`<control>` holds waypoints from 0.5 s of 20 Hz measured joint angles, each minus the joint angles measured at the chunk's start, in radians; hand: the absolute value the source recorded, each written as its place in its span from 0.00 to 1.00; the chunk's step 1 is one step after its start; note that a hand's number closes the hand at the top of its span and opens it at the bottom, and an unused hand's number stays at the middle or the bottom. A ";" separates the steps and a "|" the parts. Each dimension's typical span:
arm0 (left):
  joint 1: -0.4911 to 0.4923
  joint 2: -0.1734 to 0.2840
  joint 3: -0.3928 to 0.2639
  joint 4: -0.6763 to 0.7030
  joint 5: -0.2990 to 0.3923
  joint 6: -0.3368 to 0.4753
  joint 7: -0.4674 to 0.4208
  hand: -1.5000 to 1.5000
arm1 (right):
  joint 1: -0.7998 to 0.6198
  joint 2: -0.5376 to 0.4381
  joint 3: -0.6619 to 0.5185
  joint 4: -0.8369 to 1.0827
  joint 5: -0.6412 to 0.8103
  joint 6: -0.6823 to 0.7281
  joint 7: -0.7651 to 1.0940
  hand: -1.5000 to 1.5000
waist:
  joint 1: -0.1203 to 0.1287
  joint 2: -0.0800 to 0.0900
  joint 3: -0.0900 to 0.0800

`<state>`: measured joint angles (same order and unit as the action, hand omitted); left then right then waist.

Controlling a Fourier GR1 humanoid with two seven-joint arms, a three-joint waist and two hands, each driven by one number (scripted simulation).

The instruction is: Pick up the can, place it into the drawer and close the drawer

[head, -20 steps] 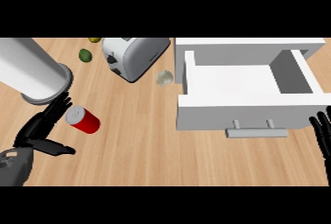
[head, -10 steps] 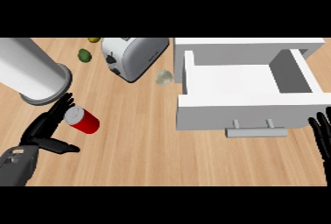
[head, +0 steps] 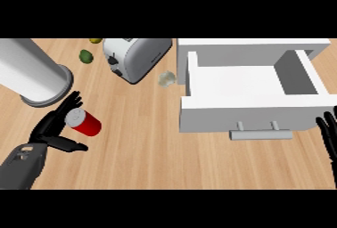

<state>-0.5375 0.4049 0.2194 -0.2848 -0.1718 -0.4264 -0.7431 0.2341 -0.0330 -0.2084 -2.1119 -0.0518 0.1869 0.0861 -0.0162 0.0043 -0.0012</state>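
A: Where's your can (head: 84, 122)?
B: Lying on the tabletop (head: 151, 151), left of the open drawer (head: 247, 95). Your left hand (head: 54, 129) is spread wide, fingers near the can's far side, thumb apart.
A: Right hand (head: 328, 138)?
B: Resting open at the right edge.

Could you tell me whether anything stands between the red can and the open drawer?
Nothing visible does: bare counter separates the red can, beside the open left hand, from the open drawer. The toaster stands farther back.
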 measured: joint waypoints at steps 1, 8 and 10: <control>-0.005 0.000 0.000 0.014 -0.002 0.002 -0.007 0.00 | 0.004 -0.001 -0.002 -0.003 -0.003 0.002 0.003 0.00 | -0.002 0.001 0.000; -0.054 -0.028 -0.005 0.053 -0.010 0.018 -0.003 0.00 | -0.005 -0.007 -0.022 -0.022 -0.026 0.008 0.028 0.00 | -0.005 0.002 0.000; -0.068 -0.035 -0.009 0.055 -0.013 0.017 0.000 0.00 | 0.001 -0.005 -0.019 -0.034 -0.024 0.010 0.034 0.00 | -0.004 0.001 -0.001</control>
<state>-0.6054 0.3698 0.2107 -0.2299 -0.1845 -0.4092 -0.7433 0.2355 -0.0376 -0.2272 -2.1456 -0.0757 0.1966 0.1201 -0.0205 0.0055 -0.0018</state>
